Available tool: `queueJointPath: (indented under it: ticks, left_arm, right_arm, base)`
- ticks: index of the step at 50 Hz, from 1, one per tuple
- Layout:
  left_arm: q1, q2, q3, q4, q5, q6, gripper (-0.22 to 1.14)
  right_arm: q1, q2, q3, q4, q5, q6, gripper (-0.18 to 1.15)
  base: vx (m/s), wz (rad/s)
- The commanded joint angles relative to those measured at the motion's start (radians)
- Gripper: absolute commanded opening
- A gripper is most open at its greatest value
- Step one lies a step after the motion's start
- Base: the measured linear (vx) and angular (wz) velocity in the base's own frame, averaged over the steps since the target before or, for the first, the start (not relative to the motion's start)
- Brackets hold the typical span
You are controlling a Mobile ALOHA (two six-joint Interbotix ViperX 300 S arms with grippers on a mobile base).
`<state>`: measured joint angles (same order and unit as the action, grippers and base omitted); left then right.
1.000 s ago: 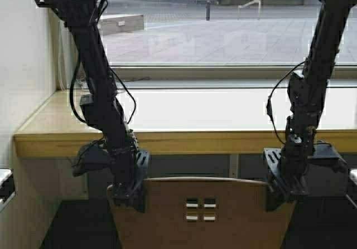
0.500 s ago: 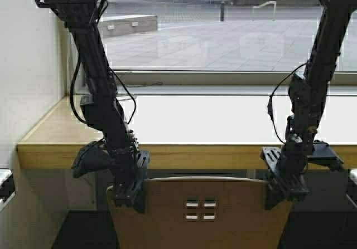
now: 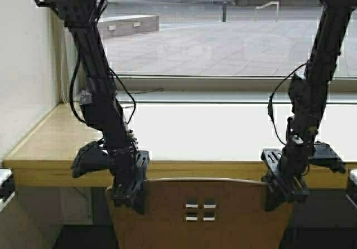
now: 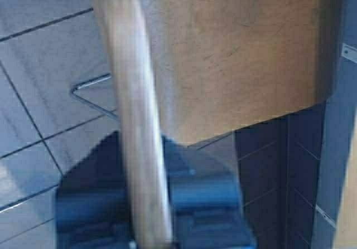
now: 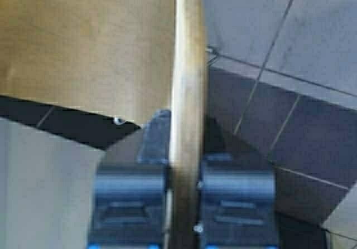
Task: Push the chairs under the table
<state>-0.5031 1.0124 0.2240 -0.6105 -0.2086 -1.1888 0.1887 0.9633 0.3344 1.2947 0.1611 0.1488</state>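
Note:
One light tan chair (image 3: 201,215) stands right in front of me, its backrest with four small square holes filling the bottom of the high view. My left gripper (image 3: 129,194) is shut on the backrest's top left corner, and my right gripper (image 3: 281,193) is shut on its top right corner. In the left wrist view the backrest's edge (image 4: 139,149) runs between the fingers, with the seat (image 4: 234,54) beyond. In the right wrist view the edge (image 5: 187,121) sits clamped between the pads. The pale wood table (image 3: 67,149) runs across just beyond the chair. No other chairs show.
A white wall (image 3: 25,65) closes the left side. A large window (image 3: 223,37) stands behind the table. A grey tiled floor (image 5: 312,43) lies beneath the chair, and the thin metal leg frame (image 4: 89,87) rests on it.
The robot has driven forward with the chair held by both grippers. The table's front edge has come lower in the view and closer to the backrest.

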Motion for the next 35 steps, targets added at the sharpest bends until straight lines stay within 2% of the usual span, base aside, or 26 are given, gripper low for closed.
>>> queueJointPath:
  ticks: [1, 10, 26, 35]
  left_arm:
    - [0.006, -0.025, -0.034, 0.015, -0.021, 0.015, 0.03]
    - [0.006, -0.023, -0.041, 0.015, -0.020, 0.015, 0.03]
    - [0.006, -0.051, -0.005, 0.015, -0.020, 0.015, 0.03]
    - [0.006, -0.048, -0.011, 0.012, -0.020, 0.015, 0.04]
  right_arm:
    - [0.021, -0.012, 0.005, -0.028, -0.003, -0.051, 0.05]
    - [0.023, -0.008, 0.006, -0.038, -0.009, -0.054, 0.05]
    - [0.034, -0.014, -0.029, -0.156, -0.035, -0.057, 0.05]
    - [0.040, -0.015, -0.046, -0.161, -0.035, -0.057, 0.05]
  base:
    - [0.21, 0.06]
    - [0.19, 0.03]
    - [0.18, 0.02]
    - [0.14, -0.04]
